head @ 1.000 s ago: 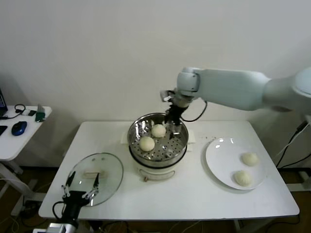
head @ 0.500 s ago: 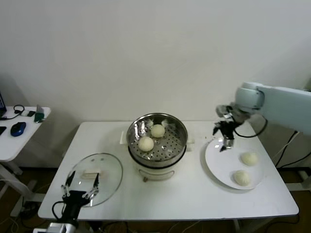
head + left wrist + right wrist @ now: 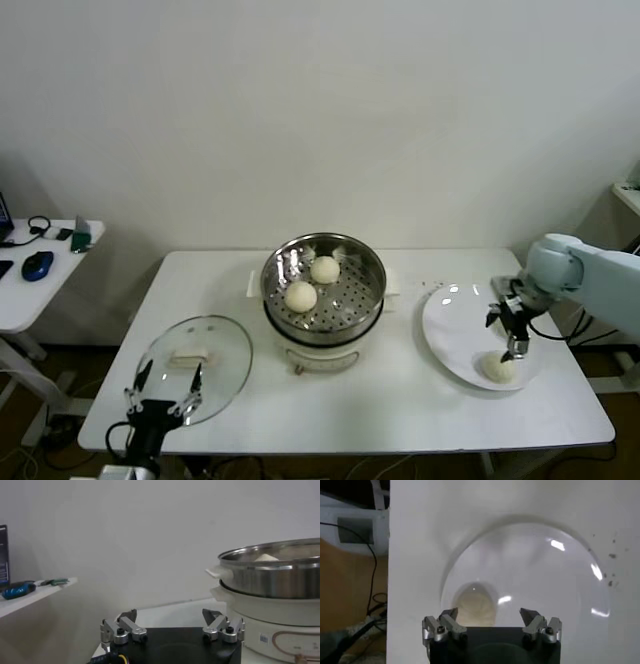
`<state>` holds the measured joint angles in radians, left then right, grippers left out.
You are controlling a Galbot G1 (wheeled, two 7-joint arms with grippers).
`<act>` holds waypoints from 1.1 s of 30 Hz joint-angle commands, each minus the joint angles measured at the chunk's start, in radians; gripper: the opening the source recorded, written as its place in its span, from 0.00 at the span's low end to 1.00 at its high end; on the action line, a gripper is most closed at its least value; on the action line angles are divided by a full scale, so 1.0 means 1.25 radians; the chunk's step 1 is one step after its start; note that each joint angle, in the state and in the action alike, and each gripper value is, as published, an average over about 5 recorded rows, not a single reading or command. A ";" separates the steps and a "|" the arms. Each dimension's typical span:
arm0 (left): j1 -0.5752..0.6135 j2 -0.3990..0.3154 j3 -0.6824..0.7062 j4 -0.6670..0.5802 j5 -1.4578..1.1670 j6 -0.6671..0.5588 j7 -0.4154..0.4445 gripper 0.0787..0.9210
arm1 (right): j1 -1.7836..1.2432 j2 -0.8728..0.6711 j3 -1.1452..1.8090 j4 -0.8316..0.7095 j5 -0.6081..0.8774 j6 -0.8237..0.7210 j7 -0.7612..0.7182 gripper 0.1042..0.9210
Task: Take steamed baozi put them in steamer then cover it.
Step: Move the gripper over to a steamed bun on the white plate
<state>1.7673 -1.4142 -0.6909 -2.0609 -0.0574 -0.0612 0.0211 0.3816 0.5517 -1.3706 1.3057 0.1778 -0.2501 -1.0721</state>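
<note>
The steamer (image 3: 323, 300), a shiny steel pot on a white base, stands mid-table with two steamed baozi (image 3: 325, 268) (image 3: 301, 295) on its perforated tray. My right gripper (image 3: 510, 343) hangs open low over the white plate (image 3: 455, 320), right above another baozi (image 3: 498, 368). In the right wrist view that bun (image 3: 475, 607) lies on the plate (image 3: 545, 580) near one finger of the right gripper (image 3: 489, 615), and nothing is between the jaws. My left gripper (image 3: 160, 398) waits open at the table's front left. The left wrist view shows the left gripper (image 3: 170, 617) and the steamer (image 3: 270, 575).
The glass lid (image 3: 195, 360) lies flat on the table left of the steamer, just beyond my left gripper. A small side table (image 3: 60, 280) with a blue mouse (image 3: 40, 264) stands off to the left. A wall runs behind the table.
My right arm has swung from over the steamer across to the plate and dropped low above the baozi there. Left arm unmoved.
</note>
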 commanded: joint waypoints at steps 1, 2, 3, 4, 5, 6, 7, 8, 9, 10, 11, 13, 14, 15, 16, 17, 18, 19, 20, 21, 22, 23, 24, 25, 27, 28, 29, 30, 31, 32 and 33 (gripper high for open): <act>0.001 -0.002 -0.004 0.006 0.001 0.000 -0.001 0.88 | -0.150 -0.014 0.107 -0.060 -0.089 0.009 -0.002 0.88; 0.001 -0.002 -0.004 0.008 0.000 0.000 -0.001 0.88 | -0.158 -0.009 0.115 -0.063 -0.091 0.009 -0.001 0.88; 0.000 -0.002 -0.004 0.010 0.000 0.000 -0.001 0.88 | -0.165 -0.005 0.123 -0.067 -0.092 0.009 0.000 0.88; 0.000 -0.003 -0.004 0.012 0.000 0.000 -0.001 0.88 | -0.170 -0.001 0.129 -0.071 -0.093 0.009 0.000 0.88; 0.000 -0.004 -0.004 0.014 0.001 -0.001 -0.001 0.88 | -0.173 0.004 0.134 -0.075 -0.094 0.010 0.001 0.88; 0.000 -0.004 -0.003 0.016 0.002 -0.001 -0.001 0.88 | -0.175 0.008 0.136 -0.079 -0.094 0.010 0.001 0.88; 0.000 -0.005 -0.002 0.016 0.002 -0.001 -0.001 0.88 | -0.176 0.012 0.136 -0.081 -0.094 0.010 0.001 0.88; -0.001 -0.006 -0.001 0.017 0.003 -0.001 -0.001 0.88 | -0.176 0.017 0.136 -0.084 -0.094 0.011 0.000 0.88; -0.001 -0.006 -0.001 0.018 0.004 -0.001 -0.001 0.88 | -0.176 0.021 0.135 -0.087 -0.094 0.011 -0.001 0.88; -0.002 -0.006 0.000 0.018 0.004 -0.001 -0.001 0.88 | -0.175 0.025 0.134 -0.090 -0.094 0.012 -0.002 0.88; -0.002 -0.006 0.000 0.018 0.004 -0.001 -0.001 0.88 | -0.175 0.028 0.133 -0.092 -0.093 0.013 -0.004 0.88; -0.002 -0.006 0.000 0.019 0.004 0.000 -0.001 0.88 | -0.173 0.035 0.128 -0.096 -0.092 0.014 -0.008 0.88; -0.002 -0.007 0.000 0.019 0.004 0.000 -0.001 0.88 | -0.171 0.039 0.125 -0.098 -0.091 0.015 -0.010 0.88; -0.001 -0.007 -0.001 0.019 0.004 0.000 -0.001 0.88 | -0.170 0.042 0.121 -0.099 -0.091 0.015 -0.011 0.88; 0.000 -0.007 -0.001 0.019 0.005 -0.001 -0.002 0.88 | -0.168 0.045 0.118 -0.101 -0.090 0.015 -0.013 0.88; 0.001 -0.008 -0.001 0.020 0.005 -0.001 -0.002 0.88 | -0.166 0.047 0.114 -0.102 -0.088 0.016 -0.014 0.88; 0.002 -0.008 -0.001 0.020 0.005 -0.001 -0.002 0.88 | -0.164 0.049 0.111 -0.104 -0.087 0.016 -0.015 0.88; 0.002 -0.008 -0.001 0.020 0.005 -0.001 -0.002 0.88 | -0.162 0.051 0.108 -0.105 -0.086 0.016 -0.017 0.88; 0.003 -0.008 -0.001 0.021 0.005 -0.002 -0.002 0.88 | -0.160 0.053 0.105 -0.107 -0.085 0.017 -0.018 0.88; 0.003 -0.008 -0.001 0.021 0.005 -0.002 -0.002 0.88 | -0.159 0.055 0.102 -0.108 -0.083 0.017 -0.019 0.88; 0.004 -0.008 -0.001 0.021 0.005 -0.002 -0.002 0.88 | -0.157 0.056 0.100 -0.109 -0.081 0.017 -0.020 0.87; 0.004 -0.007 -0.002 0.022 0.005 -0.002 -0.002 0.88 | -0.156 0.058 0.097 -0.109 -0.079 0.017 -0.021 0.87; 0.004 -0.007 -0.002 0.022 0.005 -0.002 -0.002 0.88 | -0.155 0.059 0.095 -0.110 -0.078 0.017 -0.022 0.86; 0.004 -0.007 -0.002 0.022 0.005 -0.002 -0.002 0.88 | -0.154 0.061 0.092 -0.111 -0.077 0.017 -0.023 0.85; 0.004 -0.007 -0.002 0.023 0.005 -0.002 -0.002 0.88 | -0.152 0.065 0.088 -0.113 -0.076 0.018 -0.025 0.83; 0.004 -0.007 -0.002 0.023 0.005 -0.002 -0.002 0.88 | -0.151 0.067 0.085 -0.115 -0.075 0.018 -0.026 0.83; 0.005 -0.007 -0.002 0.023 0.005 -0.001 -0.002 0.88 | -0.149 0.069 0.082 -0.115 -0.074 0.018 -0.027 0.82; 0.005 -0.007 -0.002 0.023 0.005 -0.001 -0.003 0.88 | -0.146 0.072 0.078 -0.116 -0.072 0.018 -0.028 0.80; 0.005 -0.007 -0.002 0.023 0.005 -0.001 -0.003 0.88 | -0.143 0.075 0.074 -0.117 -0.071 0.018 -0.029 0.79; 0.005 -0.007 -0.002 0.023 0.005 -0.001 -0.003 0.88 | -0.141 0.077 0.071 -0.118 -0.069 0.018 -0.029 0.79; 0.005 -0.007 -0.002 0.023 0.005 -0.001 -0.003 0.88 | -0.138 0.079 0.067 -0.118 -0.068 0.018 -0.030 0.77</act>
<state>1.7723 -1.4236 -0.6933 -2.0327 -0.0514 -0.0627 0.0179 0.2043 0.6360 -1.2676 1.1651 0.0893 -0.2287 -1.1067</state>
